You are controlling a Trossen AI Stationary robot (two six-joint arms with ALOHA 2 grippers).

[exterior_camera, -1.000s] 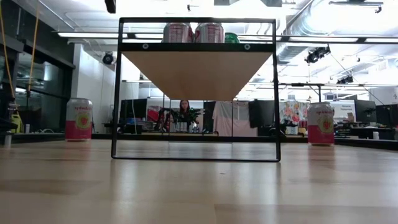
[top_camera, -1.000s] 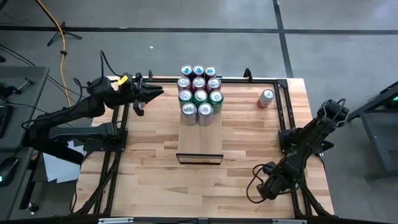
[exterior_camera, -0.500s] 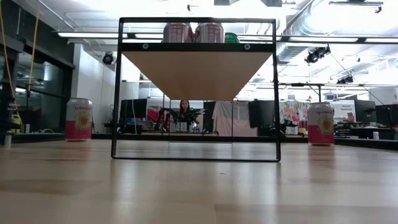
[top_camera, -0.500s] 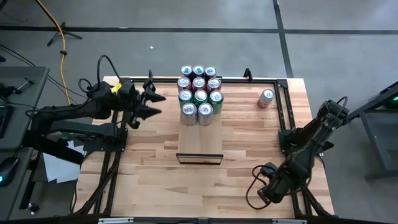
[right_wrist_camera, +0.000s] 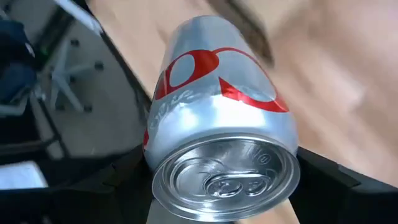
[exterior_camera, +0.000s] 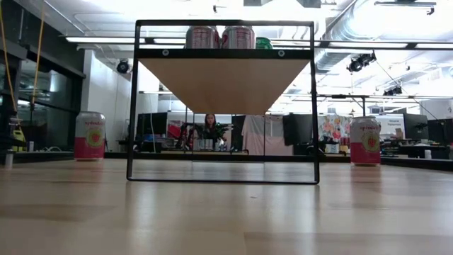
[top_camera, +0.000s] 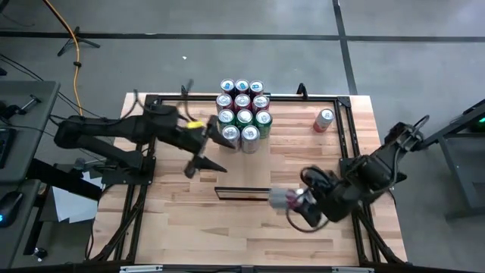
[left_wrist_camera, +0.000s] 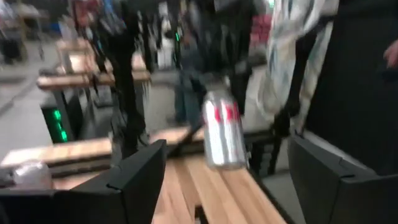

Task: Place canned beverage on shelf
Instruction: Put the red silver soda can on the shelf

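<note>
The shelf (top_camera: 244, 163) is a pale panel on a thin dark frame (top_camera: 242, 193), and several cans (top_camera: 242, 114) stand on its far end. The low view shows it raised on that frame (exterior_camera: 223, 99). My right gripper (top_camera: 294, 201), just right of the frame's near end, is shut on a silver and red can (top_camera: 280, 199). My left gripper (top_camera: 206, 163) hangs open with nothing between its fingers, left of the shelf's middle. The left wrist view shows the held can (left_wrist_camera: 222, 127) farther off, beyond the open fingers (left_wrist_camera: 140, 177). My right gripper pinches the silver can's side walls (right_wrist_camera: 155, 149) between its two fingers, near the lidded end (right_wrist_camera: 225, 177), which faces the wrist. The fingers slant downward and lie along the can. The can is clear of the table, and its body sticks out past the fingertips toward the table's left.
A pink can (top_camera: 324, 120) stands on the tabletop at the far right. The low view shows a pink can (exterior_camera: 90, 134) left of the shelf frame and another (exterior_camera: 365, 140) right of it. A dark rail frame (top_camera: 345, 136) runs around the tabletop.
My left gripper has opened and swung from the table's far left toward the middle, beside the shelf. My right gripper has risen from the near right corner and gone left toward the shelf's frame, turning about, so the can it holds now shows from above.
</note>
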